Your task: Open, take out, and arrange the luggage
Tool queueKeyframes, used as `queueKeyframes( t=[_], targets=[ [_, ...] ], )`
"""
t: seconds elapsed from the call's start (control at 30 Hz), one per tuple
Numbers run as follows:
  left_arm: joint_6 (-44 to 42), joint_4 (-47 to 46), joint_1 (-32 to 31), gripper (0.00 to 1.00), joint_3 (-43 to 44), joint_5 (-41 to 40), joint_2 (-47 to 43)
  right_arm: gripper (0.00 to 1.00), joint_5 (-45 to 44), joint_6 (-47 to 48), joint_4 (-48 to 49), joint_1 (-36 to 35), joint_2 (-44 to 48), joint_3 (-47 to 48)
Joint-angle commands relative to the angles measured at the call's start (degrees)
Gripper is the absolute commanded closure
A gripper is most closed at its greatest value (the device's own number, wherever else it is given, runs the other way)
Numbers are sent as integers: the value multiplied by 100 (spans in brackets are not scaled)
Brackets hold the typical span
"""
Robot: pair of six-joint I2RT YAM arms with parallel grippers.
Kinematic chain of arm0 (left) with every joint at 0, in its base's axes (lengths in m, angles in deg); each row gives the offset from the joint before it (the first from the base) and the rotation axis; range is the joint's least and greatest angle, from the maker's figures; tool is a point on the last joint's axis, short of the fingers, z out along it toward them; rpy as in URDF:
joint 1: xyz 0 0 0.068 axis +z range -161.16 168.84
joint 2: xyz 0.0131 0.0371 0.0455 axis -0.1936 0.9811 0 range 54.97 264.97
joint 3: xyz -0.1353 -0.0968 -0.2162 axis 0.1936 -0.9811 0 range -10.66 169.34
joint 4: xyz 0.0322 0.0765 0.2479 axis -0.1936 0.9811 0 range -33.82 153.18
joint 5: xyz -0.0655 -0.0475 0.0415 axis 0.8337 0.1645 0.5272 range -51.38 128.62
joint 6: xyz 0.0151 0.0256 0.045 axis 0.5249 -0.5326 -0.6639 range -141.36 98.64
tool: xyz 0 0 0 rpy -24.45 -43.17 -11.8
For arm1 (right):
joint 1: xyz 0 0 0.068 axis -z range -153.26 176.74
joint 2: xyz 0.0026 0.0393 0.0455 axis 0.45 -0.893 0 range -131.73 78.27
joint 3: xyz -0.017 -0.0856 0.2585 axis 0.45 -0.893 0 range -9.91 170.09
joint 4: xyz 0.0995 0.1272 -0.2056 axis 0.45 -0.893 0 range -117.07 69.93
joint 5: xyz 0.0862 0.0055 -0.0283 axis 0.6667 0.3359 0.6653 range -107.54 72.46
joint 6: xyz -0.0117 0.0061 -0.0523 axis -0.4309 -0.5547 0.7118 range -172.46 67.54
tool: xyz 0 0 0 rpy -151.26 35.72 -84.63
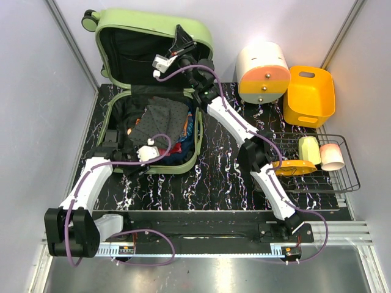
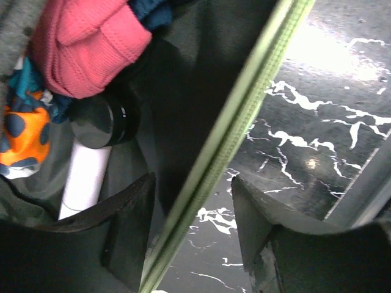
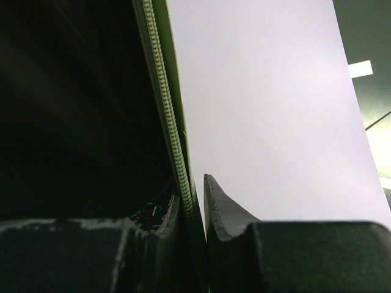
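Note:
The pale green luggage lies open at the back left. Its lid stands upright against the rear wall, and the lower shell is packed with dark clothes. My right gripper straddles the lid's zip rim. It is open by a sliver: one finger rests on the rim and a thin gap shows at the other. My left gripper is open astride the lower shell's front rim, and its fingers touch neither side. Inside are a pink cloth and a white tube with a black cap.
A cream-and-orange cylindrical box and an orange bin stand at the back right. A wire basket at the right holds a pale yellow and a pink item, with an orange dish at its left side. Grey walls close in on both sides.

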Motion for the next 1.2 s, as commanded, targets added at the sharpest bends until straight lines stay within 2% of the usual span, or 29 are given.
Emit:
queueKeyframes(
  t=[0.0, 0.03, 0.07, 0.23, 0.3, 0.43, 0.57, 0.73, 0.77, 0.8, 0.93, 1.07, 1.17],
  targets=[
    [416, -727, -9, 47, 16, -226, 81, 77, -293, -497, 662, 238, -328, 252],
    [477, -815, -9, 52, -10, -261, 99, 68, -267, -506, 680, 264, -346, 269],
    [495, -859, -9, 54, -19, -288, 116, 65, -267, -506, 663, 282, -390, 313],
    [749, -1175, -9, 68, -71, -560, 362, 60, -240, -568, 663, 387, -452, 357],
    [881, -1316, -9, 77, -63, -622, 467, 50, -231, -577, 663, 396, -452, 349],
    [1504, -1825, -9, 99, 112, -1016, 836, 41, -188, -594, 671, 423, -461, 349],
    [1945, -2160, 9, 100, 359, -1316, 1284, 39, -161, -594, 706, 423, -425, 331],
    [2331, -2634, 210, 100, 736, -1720, 1654, 33, -327, -612, 917, 423, -241, -2],
    [2393, -2653, 211, 100, 824, -1747, 1803, 32, -372, -620, 1048, 423, -101, -264],
    [2446, -2653, 472, 100, 999, -1773, 1882, 31, -442, -655, 1119, 423, -13, -414],
    [2674, -2574, 931, 100, 1457, -1747, 2243, 21, -635, -805, 1435, 423, 549, -1381],
    [2815, -2495, 1326, 100, 1887, -1686, 2559, 9, -776, -1103, 1524, 414, 1479, -2837],
    [2868, -2311, 1669, 100, 2222, -1449, 2691, 4, -838, -1376, 1489, 405, 2103, -3778]
  ],
)
